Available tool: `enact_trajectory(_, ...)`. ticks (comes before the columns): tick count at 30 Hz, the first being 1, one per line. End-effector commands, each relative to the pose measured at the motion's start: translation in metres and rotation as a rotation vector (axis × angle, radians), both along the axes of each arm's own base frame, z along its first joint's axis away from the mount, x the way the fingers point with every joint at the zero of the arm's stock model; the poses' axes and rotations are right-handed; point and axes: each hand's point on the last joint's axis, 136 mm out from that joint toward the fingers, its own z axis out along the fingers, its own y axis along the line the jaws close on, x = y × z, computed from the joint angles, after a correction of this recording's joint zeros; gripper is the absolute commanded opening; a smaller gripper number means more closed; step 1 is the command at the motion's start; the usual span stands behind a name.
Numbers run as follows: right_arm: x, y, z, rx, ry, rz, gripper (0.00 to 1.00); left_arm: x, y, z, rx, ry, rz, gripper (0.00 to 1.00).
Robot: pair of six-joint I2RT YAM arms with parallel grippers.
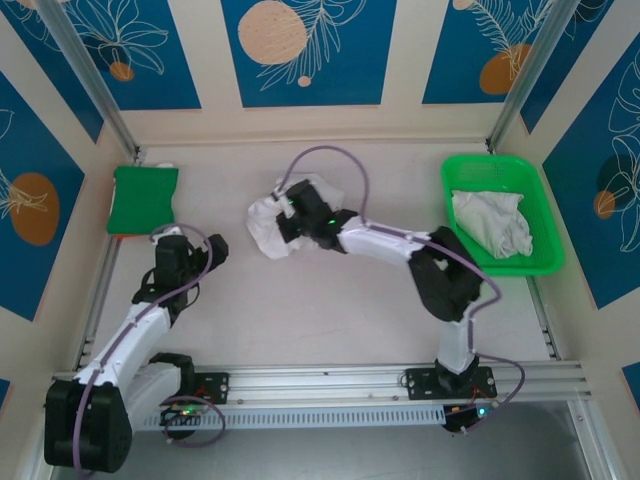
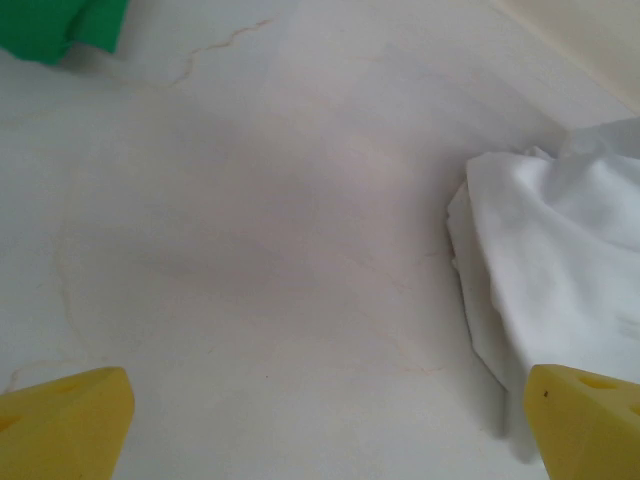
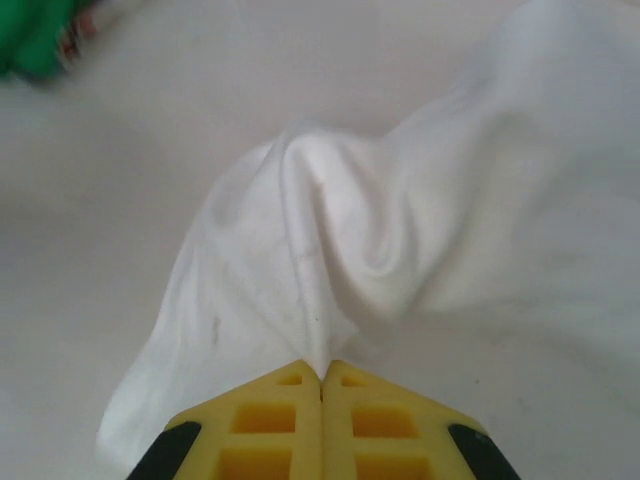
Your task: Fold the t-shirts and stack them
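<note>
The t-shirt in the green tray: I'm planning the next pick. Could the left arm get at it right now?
Probably not. The t-shirt lies in the tray at the far right, and the right arm stretches across the table between it and the open left hand.

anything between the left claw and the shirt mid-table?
Nothing visible. Bare table lies between the open left claw and the shirt. The right claw is shut on a fold of that shirt.
</note>
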Motion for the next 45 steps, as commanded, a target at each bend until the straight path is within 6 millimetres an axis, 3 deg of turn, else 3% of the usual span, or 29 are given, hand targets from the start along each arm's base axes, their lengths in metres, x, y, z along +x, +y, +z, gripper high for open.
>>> enact_trajectory(1,0.011,-0.032,0.047,0.273,0.075,-0.049,0.0,0.013,-0.016,0.011,-0.023,-0.061,-0.102,1.0)
enact_trajectory(6,0.018,-0.091,0.046,0.486,0.236,-0.157,0.0,0.025,-0.035,0.015,-0.041,-0.097,-0.175,1.0)
enact_trajectory(10,0.028,-0.132,0.038,0.52,0.279,-0.272,0.0,0.035,-0.052,0.019,-0.043,-0.115,-0.233,1.0)
enact_trajectory(22,0.03,-0.214,0.018,0.497,0.285,-0.54,0.0,0.068,-0.091,-0.013,-0.226,0.038,-0.123,0.98)
enact_trajectory(25,0.028,-0.226,0.014,0.491,0.296,-0.576,0.0,0.079,-0.105,-0.02,-0.189,0.116,-0.12,0.79)
enact_trajectory(30,0.023,-0.241,0.009,0.496,0.301,-0.612,0.0,0.076,-0.112,-0.044,-0.117,0.346,-0.02,0.63)
enact_trajectory(37,0.017,-0.256,-0.002,0.499,0.313,-0.661,0.0,0.074,-0.132,-0.071,-0.144,0.507,0.082,0.52)
enact_trajectory(45,0.012,-0.267,-0.011,0.504,0.333,-0.68,0.0,0.086,-0.147,-0.085,-0.202,0.512,0.075,0.38)
